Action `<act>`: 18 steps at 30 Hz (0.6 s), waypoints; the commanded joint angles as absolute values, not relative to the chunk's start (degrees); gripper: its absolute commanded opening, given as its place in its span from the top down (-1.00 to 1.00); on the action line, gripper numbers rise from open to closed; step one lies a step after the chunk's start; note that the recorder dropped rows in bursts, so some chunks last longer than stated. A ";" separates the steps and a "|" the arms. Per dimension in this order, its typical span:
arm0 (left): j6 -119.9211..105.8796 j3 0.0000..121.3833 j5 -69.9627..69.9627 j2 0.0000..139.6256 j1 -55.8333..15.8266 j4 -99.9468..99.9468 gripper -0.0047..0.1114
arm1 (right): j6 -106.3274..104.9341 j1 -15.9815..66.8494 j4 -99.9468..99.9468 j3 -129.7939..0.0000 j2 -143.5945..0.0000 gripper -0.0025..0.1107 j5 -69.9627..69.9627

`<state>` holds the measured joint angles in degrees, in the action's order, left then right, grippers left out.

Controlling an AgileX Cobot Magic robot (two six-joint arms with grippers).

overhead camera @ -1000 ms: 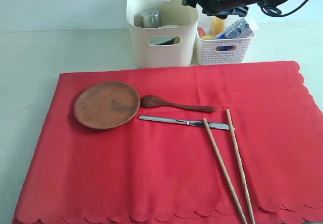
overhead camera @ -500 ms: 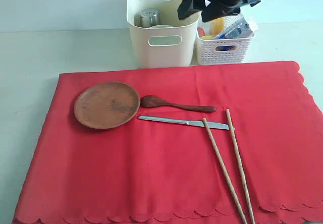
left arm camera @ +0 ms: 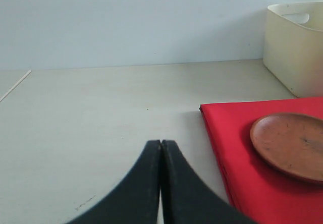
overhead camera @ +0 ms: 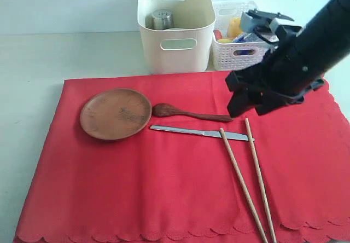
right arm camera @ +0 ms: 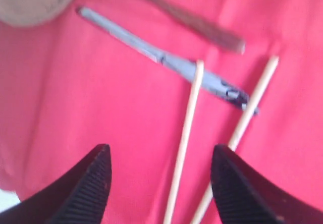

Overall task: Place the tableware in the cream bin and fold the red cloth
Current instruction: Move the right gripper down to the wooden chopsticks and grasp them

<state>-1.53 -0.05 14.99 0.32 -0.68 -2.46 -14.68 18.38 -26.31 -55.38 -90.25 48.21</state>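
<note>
The red cloth [overhead camera: 180, 172] lies flat with the brown plate [overhead camera: 116, 113], dark wooden spoon [overhead camera: 188, 113], metal knife [overhead camera: 199, 133] and two chopsticks [overhead camera: 243, 185] on it. The cream bin [overhead camera: 175, 57] behind holds a steel cup [overhead camera: 163, 19], and something pale green shows through its handle cutout. My right gripper [overhead camera: 249, 109] [right arm camera: 159, 151] hovers open above the chopsticks' far ends [right arm camera: 184, 143], next to the knife tip [right arm camera: 222, 89], holding nothing. My left gripper [left arm camera: 161, 144] is shut and empty over bare table, left of the cloth edge [left arm camera: 222, 143] and plate [left arm camera: 292, 143].
A white lattice basket [overhead camera: 240, 54] with food items and a milk carton stands right of the cream bin, just behind my right arm. Bare pale table [overhead camera: 54, 57] runs along the left and back of the cloth.
My right arm has come away from above the cream bin and dropped forward over the cloth near the chopsticks. The bin's handle cutout went from dark to pale.
</note>
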 commanded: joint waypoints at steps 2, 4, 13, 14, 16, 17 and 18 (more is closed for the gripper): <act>-1.32 0.00 14.90 0.00 -0.60 -2.13 0.87 | -8.45 23.70 -19.88 -47.63 -87.78 -0.03 45.17; -1.32 0.00 14.90 0.00 -0.60 -2.13 0.87 | -2.34 27.22 -15.08 -45.73 -87.78 -0.03 43.26; -1.32 0.00 14.90 0.00 -0.60 -2.13 0.87 | 17.01 36.74 0.47 -44.27 -89.46 -0.03 39.15; -1.32 0.00 14.90 0.00 -0.60 -2.13 0.87 | 17.30 37.03 0.82 -44.27 -90.07 -0.03 38.84; -1.32 0.00 14.90 0.00 -0.60 -2.13 0.87 | 18.50 37.03 1.05 -44.27 -91.51 -0.03 37.96; -1.32 0.00 14.90 0.00 -0.60 -2.13 0.87 | 18.99 37.03 1.44 -44.27 -92.16 -0.03 37.66; -1.32 0.00 14.90 0.00 -0.60 -2.13 0.87 | 20.22 37.03 2.44 -44.27 -93.18 -0.03 37.35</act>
<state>-1.53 -0.05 14.99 0.32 -0.68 -2.46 17.92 36.78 0.00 -44.46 -91.38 38.78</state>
